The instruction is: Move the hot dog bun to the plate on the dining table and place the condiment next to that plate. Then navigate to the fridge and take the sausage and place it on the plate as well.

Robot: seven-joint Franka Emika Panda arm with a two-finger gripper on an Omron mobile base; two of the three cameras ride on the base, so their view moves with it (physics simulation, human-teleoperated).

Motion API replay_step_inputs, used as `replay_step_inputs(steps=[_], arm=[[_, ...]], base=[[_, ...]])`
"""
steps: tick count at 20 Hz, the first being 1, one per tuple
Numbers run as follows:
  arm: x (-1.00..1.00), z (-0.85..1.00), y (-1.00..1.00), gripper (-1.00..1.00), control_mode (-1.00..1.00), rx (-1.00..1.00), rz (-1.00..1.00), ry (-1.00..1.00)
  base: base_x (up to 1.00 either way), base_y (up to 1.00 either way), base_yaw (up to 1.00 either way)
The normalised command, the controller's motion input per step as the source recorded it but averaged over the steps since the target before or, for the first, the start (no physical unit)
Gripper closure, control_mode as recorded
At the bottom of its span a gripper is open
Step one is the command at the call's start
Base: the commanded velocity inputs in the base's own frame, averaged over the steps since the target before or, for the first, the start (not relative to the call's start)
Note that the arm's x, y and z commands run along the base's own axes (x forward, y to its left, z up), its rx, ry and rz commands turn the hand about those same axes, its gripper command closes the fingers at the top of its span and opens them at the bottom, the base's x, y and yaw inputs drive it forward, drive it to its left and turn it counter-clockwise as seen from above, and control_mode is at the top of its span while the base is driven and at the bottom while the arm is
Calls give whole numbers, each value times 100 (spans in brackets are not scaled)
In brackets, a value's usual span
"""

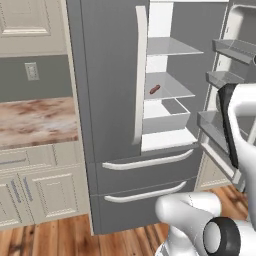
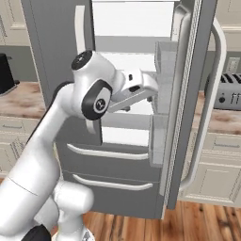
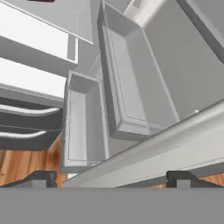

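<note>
Sausage [image 1: 155, 89] lies on a middle shelf [image 1: 169, 87] inside the fridge [image 1: 107, 100], whose right door [image 2: 188, 94] stands open. Well apart from it, the gripper [image 3: 109, 178] has its fingers spread wide, empty, facing the door bins [image 3: 131, 78] and handle [image 3: 175, 144].

Tall dark grey fridge [image 1: 110, 100], right door swung open, pale shelves and door bins showing, two drawers with long curved light handles below. Small reddish-brown sausage [image 1: 155, 89], lying tilted on a middle shelf, above a clear drawer.
</note>
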Motion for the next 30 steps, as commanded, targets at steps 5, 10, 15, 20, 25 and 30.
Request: replay_step_inputs(steps=[5,10,15,20,25,30], arm=[[-5,0,100,-100,-100,1,-5,-11],[18,-5,100,-100,-100,16,-4,-6],[18,-9,100,-100,-100,22,-2,-10],[3,0,98,-100,-100,20,0,-6],[21,9,31,-100,-100,14,2,-3],[55,13,3,-100,-100,2,9,-1]], base=[[0,0,0],[0,0,0],[0,0,0],[0,0,0],[0,0,0],[0,0,0]])
